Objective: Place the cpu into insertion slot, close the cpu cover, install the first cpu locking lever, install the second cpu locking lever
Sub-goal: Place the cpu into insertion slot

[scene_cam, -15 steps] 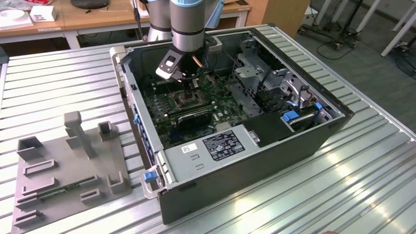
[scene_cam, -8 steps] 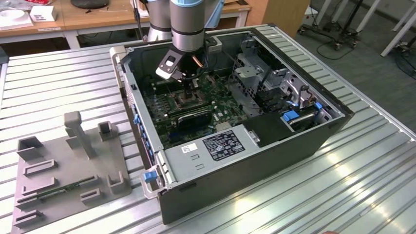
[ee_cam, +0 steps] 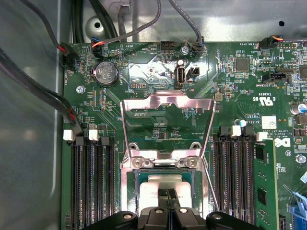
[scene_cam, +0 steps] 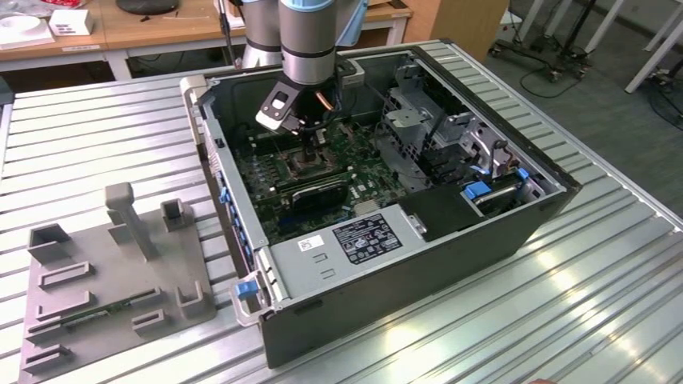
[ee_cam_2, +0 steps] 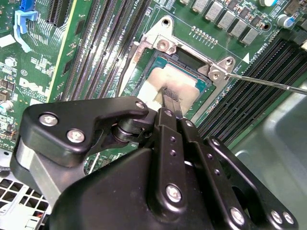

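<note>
Amid green board (ee_cam_2: pixel 38 72), silvery-beige cpu (ee_cam_2: pixel 184 79) fills insertion slot (ee_cam_2: pixel 203 86), end effector (ee_cam_2: pixel 170 98) closed, empty, touching it

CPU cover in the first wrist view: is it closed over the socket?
No, the cpu cover stands swung open, away from the insertion slot.

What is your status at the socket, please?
Gripper shut, over silvery-beige square cpu in metal-rimmed insertion slot. Silvery frame cpu cover open.

surface: ribbed metal table (scene_cam: pixel 96 144) | on it: open computer case (scene_cam: pixel 513 240), grey fixture plate (scene_cam: pixel 96 272)
</note>
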Motion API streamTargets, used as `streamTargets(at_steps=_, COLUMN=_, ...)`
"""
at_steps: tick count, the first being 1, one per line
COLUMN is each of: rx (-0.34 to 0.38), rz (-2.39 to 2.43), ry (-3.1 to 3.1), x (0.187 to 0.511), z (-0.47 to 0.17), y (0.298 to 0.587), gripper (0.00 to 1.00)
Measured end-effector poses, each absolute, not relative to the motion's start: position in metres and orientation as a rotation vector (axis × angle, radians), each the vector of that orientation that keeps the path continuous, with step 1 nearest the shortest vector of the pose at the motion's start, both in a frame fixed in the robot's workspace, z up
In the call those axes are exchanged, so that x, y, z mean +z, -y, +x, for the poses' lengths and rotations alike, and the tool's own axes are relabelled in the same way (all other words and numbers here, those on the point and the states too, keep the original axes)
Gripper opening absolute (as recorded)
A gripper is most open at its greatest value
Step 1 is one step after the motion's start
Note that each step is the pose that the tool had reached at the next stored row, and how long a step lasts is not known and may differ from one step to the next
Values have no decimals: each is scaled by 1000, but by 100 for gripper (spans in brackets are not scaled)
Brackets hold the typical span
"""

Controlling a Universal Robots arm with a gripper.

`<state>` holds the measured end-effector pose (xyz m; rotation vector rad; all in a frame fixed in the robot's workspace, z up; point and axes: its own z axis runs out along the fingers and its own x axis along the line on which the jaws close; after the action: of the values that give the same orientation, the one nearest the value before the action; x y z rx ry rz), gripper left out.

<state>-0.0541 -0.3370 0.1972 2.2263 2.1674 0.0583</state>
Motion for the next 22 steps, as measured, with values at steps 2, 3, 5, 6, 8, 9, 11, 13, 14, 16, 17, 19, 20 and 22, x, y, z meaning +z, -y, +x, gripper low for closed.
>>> streamTargets(at_steps=2, rx=58, rz=2226, ry=-2167, x=197, z=-54, y=337, gripper=11)
streamTargets(at_steps=3, rx=58, rz=2226, ry=-2167, x=197, z=-54, y=337, gripper=11)
streamTargets(at_steps=5, rx=58, rz=2226, ry=-2167, x=197, z=-54, y=337, gripper=11)
streamTargets(at_steps=6, rx=58, rz=2226, ry=-2167, x=197, z=-54, y=337, gripper=11)
streamTargets(at_steps=8, rx=58, rz=2226, ry=-2167, x=197, z=-54, y=337, gripper=11)
streamTargets(at_steps=9, rx=58, rz=2226, ry=-2167, x=197, z=-54, y=337, gripper=11)
streamTargets(at_steps=11, rx=58, rz=2226, ry=-2167, x=197, z=-54, y=337, gripper=11)
streamTargets(at_steps=13, rx=58, rz=2226, ry=-2167, x=197, z=-54, y=337, gripper=11)
streamTargets(at_steps=14, rx=58, rz=2226, ry=-2167, x=197, z=-54, y=337, gripper=11)
streamTargets(at_steps=16, rx=58, rz=2226, ry=-2167, x=197, z=-54, y=337, gripper=11)
streamTargets(at_steps=17, rx=57, rz=2226, ry=-2167, x=197, z=-54, y=337, gripper=11)
streamTargets(at_steps=19, rx=57, rz=2226, ry=-2167, x=197, z=-54, y=337, gripper=11)
streamTargets(at_steps=20, rx=57, rz=2226, ry=-2167, x=197, z=-54, y=337, gripper=11)
streamTargets(at_steps=22, rx=57, rz=2226, ry=-2167, x=197, z=-54, y=337, gripper=11)
